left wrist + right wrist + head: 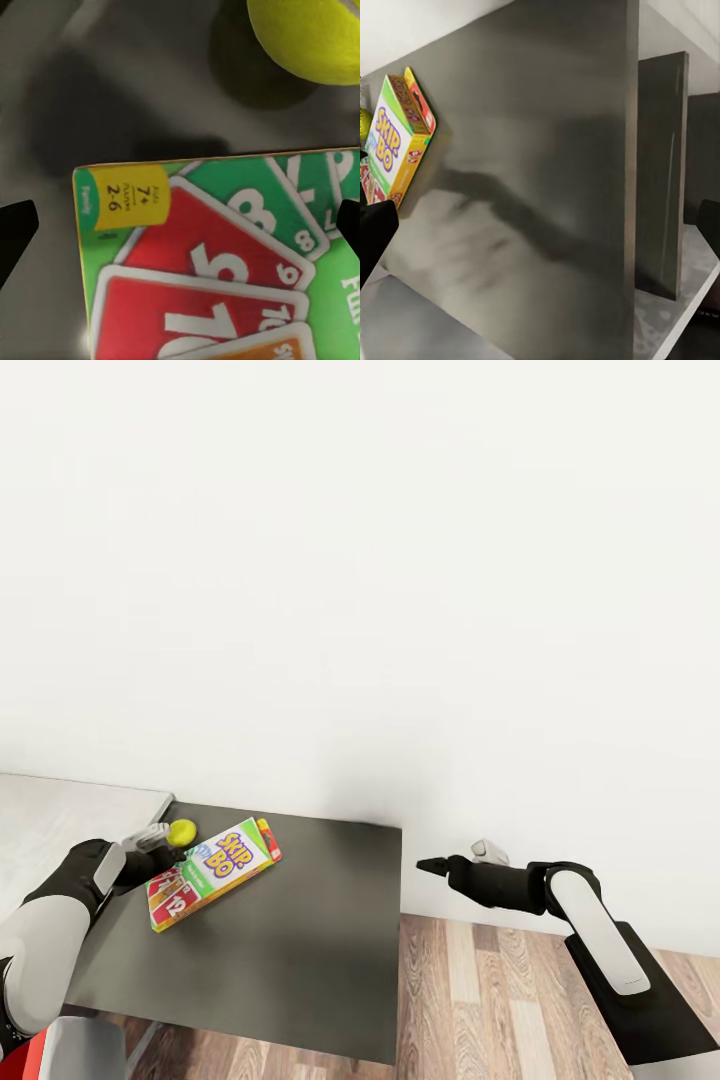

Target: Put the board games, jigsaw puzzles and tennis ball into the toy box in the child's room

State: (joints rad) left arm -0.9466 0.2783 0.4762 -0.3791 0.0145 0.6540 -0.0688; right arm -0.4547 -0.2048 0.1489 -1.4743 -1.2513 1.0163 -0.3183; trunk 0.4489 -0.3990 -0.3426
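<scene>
Board game (213, 870) reads "SKIP-BO", "7+", "2-6"; left tool (152, 837) released over it; right tool (432, 865) state unclear.

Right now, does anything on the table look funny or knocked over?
Nothing looks spilled or broken. The Skip-Bo box lies flat but slanted across the dark table, not lined up with its edges. The tennis ball sits loose beside it. The left gripper hovers near both.

Skip-Bo board game box (394, 139) lying on dark table (547, 150); table legs (660, 172) beyond edge.
</scene>
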